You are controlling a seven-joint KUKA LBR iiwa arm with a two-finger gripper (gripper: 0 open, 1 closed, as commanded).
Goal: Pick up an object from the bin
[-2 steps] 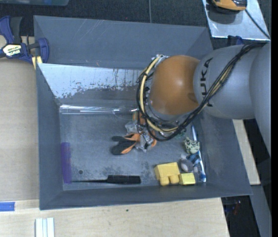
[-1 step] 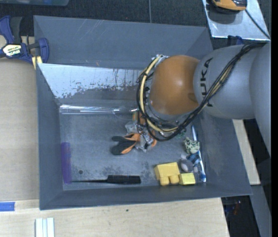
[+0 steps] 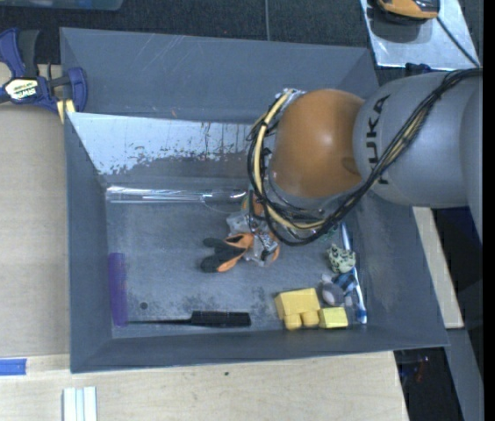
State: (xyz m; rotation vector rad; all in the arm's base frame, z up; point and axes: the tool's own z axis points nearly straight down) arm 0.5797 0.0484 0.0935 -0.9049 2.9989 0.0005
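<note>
My gripper [image 3: 257, 233] pokes out from under the arm's orange cover, near the middle of the bin floor. Right at its tip lies a small tool with black and orange handles [image 3: 225, 255], like pliers, its handles pointing left. Whether the gripper touches the tool is hidden by the cover and cables. A yellow block [image 3: 297, 306] lies to the lower right of the gripper, near the front wall. A small whitish-green thing [image 3: 341, 257] sits to the gripper's right.
A black rod [image 3: 219, 319] lies along the front wall and a purple stick [image 3: 118, 288] along the left wall. A clear plastic strip [image 3: 173, 196] rests at the back. A blue thin piece [image 3: 354, 289] and a small grey thing [image 3: 331, 295] lie by the right wall.
</note>
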